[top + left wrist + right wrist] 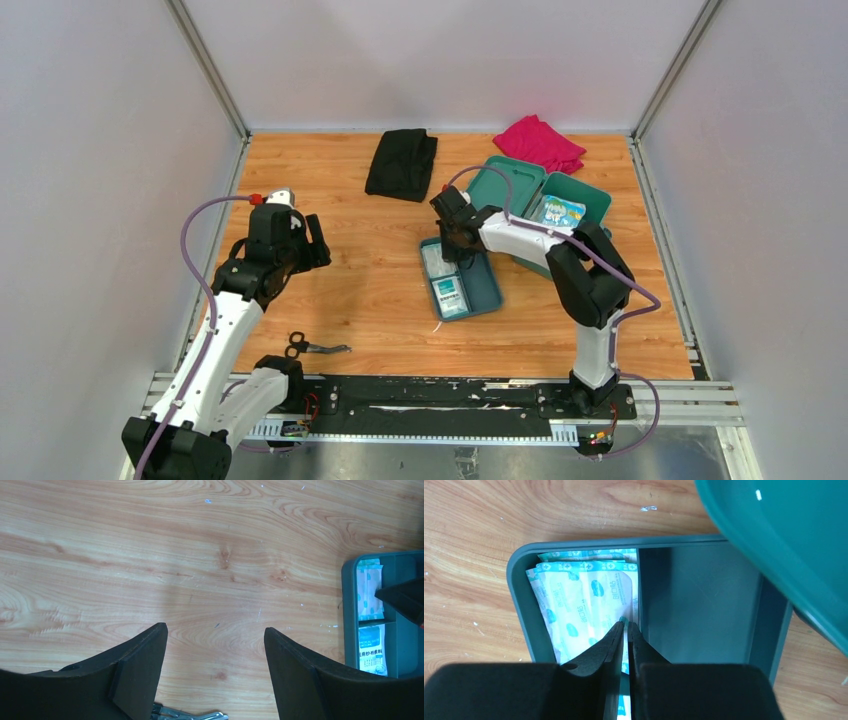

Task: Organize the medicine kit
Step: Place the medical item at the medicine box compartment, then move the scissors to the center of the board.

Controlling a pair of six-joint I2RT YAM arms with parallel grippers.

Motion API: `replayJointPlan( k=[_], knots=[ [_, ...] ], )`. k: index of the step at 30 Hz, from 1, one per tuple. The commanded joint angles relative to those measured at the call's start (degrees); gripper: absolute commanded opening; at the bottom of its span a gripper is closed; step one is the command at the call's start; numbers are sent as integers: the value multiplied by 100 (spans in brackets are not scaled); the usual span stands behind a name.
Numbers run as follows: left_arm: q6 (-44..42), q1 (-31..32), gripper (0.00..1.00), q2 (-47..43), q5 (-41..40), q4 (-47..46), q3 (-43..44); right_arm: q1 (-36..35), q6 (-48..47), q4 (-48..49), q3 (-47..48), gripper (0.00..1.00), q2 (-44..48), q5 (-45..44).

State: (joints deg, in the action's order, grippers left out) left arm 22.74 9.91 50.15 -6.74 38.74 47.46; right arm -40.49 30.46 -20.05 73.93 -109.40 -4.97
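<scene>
**Several packets stowed, kit open: sorting partway**

Location: the medicine kit [512,186] sits open at the far right of the desk [370,300], lid laid back. Its inner tray [486,283] is out of the box and lies on the desk just in front of it, toward the centre.

Done (judged): one side of the tray holds a stack of plaster-type packets [579,597] and, next along that side, a labelled dressing packet [372,649]. The long compartment beside them is bare. A blue-and-white packet [562,210] lies in the box base.

Left to do (judged): the scissors [318,347] lie loose near the left arm's base, well apart from the kit. The tray is not yet back in the box and the lid is not closed. The black cloth [402,163] and pink cloth [540,142] lie at the far edge.

Right fingers [620,632]: narrow, almost together, tips down in the tray at the inner edge of the plaster stack, by the divider. I cannot tell whether a packet edge is pinched between them.

Left fingers [312,243]: wide apart, holding nothing, above bare desk to the left of the tray.

Writing: the plaster packets carry a repeating teal print of small crosses and oval logos, too small to read. The dressing packet shows dark Chinese characters under a smaller Latin line, and I can read neither with confidence. The box packet is illegible from above.
</scene>
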Motion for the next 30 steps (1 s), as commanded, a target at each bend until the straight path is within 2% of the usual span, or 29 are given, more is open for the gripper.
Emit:
replayJointPlan(
  k=[1,4,8,13,17,23,30],
  knots=[
    [48,-33,76,4,-44,2,8,-47,-75,-148,-1,12,526,-235],
    [232,-33,76,-96,-46,151,96,-79,-85,-44,-125,13,909,-237],
    [537,-33,76,-471,-176,347,179,-243,-200,299,-294,15,1304,190],
    [760,-33,77,-940,-537,811,568,-831,-230,604,-286,22,1334,646],
    [926,-33,78,-1177,-744,1362,950,-1491,-349,1025,-213,27,1043,833],
    [896,-33,80,-1359,-935,1979,1830,-2507,-882,1193,489,34,220,1005],
    [856,11,80,-1374,-832,2274,2226,-3157,-1730,1599,1056,47,-565,1387]
  ],
)
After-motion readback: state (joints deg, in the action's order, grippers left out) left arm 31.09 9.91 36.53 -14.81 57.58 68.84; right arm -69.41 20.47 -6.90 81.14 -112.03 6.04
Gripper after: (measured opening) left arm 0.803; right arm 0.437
